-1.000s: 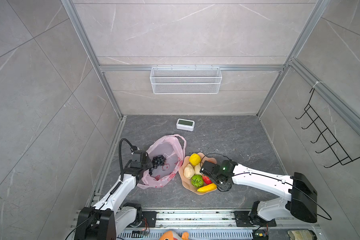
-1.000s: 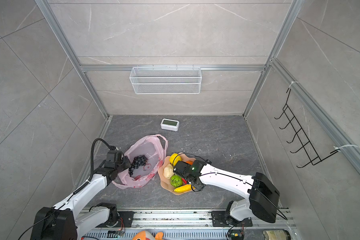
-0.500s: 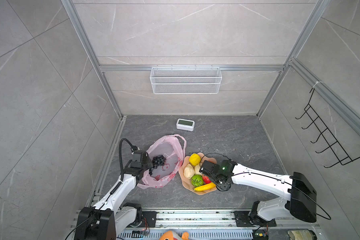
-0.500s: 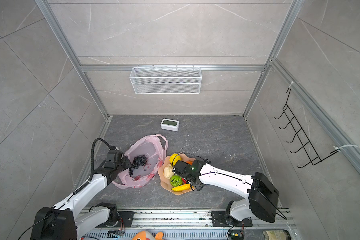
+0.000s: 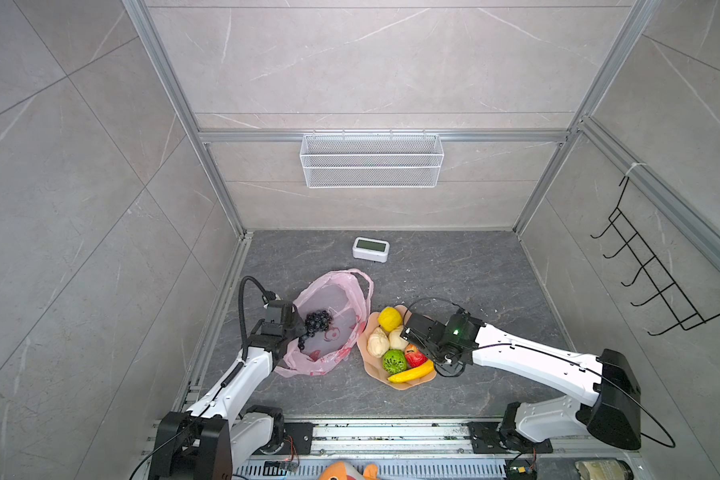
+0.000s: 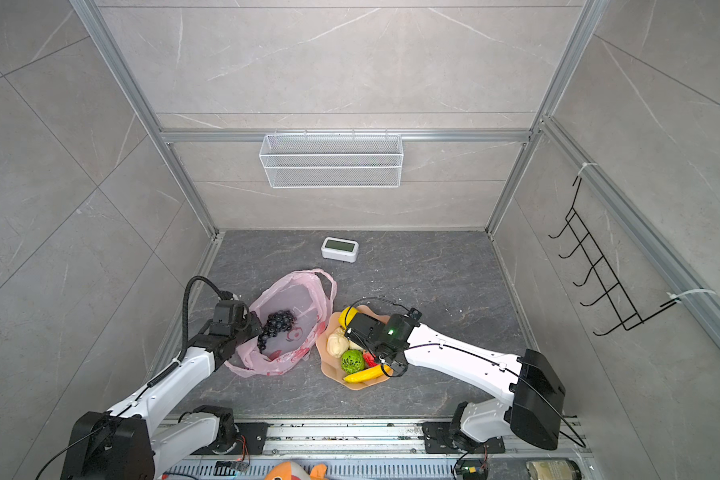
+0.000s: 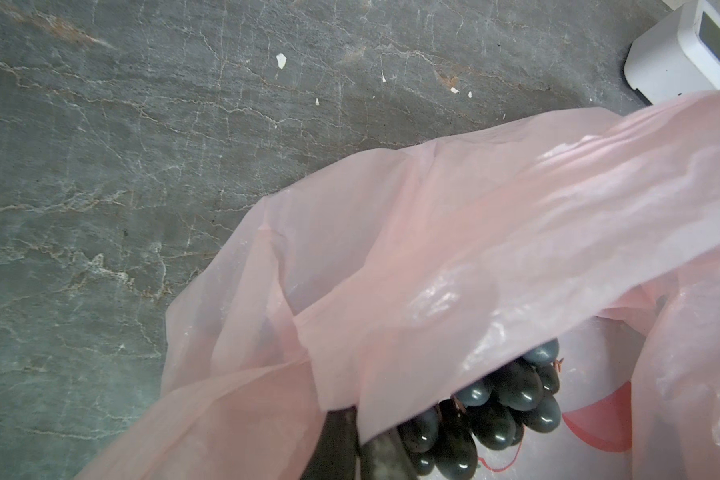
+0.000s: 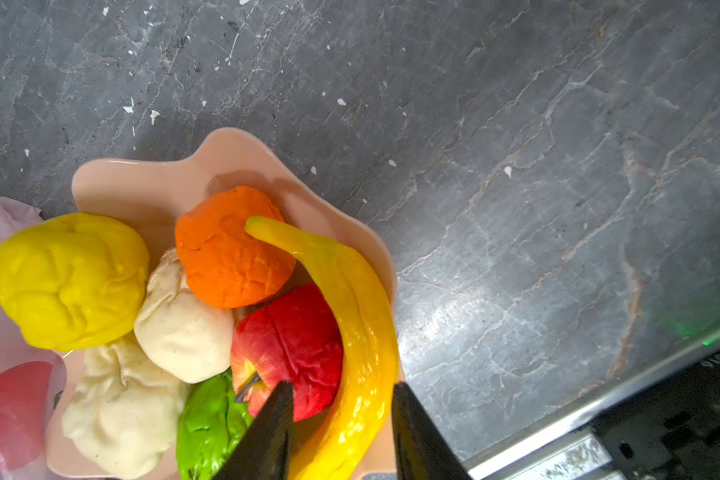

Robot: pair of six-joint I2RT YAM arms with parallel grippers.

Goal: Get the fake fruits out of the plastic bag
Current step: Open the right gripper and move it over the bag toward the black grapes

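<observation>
We clamp the bag (image 7: 454, 232) in our left jaws; our right jaws, apart astride the banana (image 8: 354, 316), could knock it from the bowl (image 8: 150, 183) when lifting.

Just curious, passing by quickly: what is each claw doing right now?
Left gripper: closed, pinching the plastic bag at its edge.
Right gripper: open, straddling the banana in the bowl.
</observation>
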